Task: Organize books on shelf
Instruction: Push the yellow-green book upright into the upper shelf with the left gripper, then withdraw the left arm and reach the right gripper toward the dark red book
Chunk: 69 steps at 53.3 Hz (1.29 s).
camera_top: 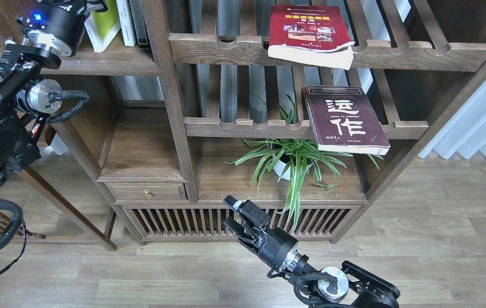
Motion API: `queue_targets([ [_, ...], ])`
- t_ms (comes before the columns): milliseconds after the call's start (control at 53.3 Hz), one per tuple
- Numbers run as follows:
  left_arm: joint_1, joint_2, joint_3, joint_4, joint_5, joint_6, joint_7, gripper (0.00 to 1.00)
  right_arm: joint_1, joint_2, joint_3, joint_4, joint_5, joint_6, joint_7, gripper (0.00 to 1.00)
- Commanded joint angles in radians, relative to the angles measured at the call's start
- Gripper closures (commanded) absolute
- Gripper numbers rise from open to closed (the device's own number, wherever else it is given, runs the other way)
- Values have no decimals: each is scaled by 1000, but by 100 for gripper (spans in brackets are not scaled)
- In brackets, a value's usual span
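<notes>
The yellow-green book [106, 23] stands upright on the solid dark-brown shelf [110, 66] at the top left, against thin white- and dark-spined books [131, 21]. My left gripper [91, 5] is at that book's upper left corner. Its fingers are cut off by the view's top edge. The bright red book [309, 30] lies flat on the upper slatted rack and overhangs its front rail. The maroon book [345, 119] lies flat on the lower slatted rack. My right gripper [227, 209] is open and empty, low down in front of the cabinet base.
A potted spider plant [290, 160] stands on the cabinet top under the maroon book. A small drawer [146, 192] and a slatted base [174, 220] are below. A white curtain [482, 119] hangs at the right. The floor is wood planks.
</notes>
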Motion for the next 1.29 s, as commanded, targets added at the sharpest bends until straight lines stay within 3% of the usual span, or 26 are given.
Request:
queue_targets([
  [0,-6,1,-16,-6,-2,-2,-1,70,-1,0,1,0,0,0,-1,2],
  [732,-89,-12,-181,-124,-21,-3,2,64,-2,0,10,0,-2,0,-1,2],
  [882,-89,-7,-244,-133,-22,0,9,54,-1,0,14,8,-2,0,-1,2],
  [919,-80,-1,-291,-141,-27,0,9,45,2,0,17,29,0,0,-1,2],
  [1050,-60,12,-308,-181,-105,3,12,32,7,0,22,66,-2,0,-1,2],
  [1144,-51,18,-310,-196,-220,5,15,14,10,0,22,92,-2,0,-3,2],
  [1276,1,57,-310,-267,-334,1,60,3,12,0,25,118,-2,0,-3,2],
])
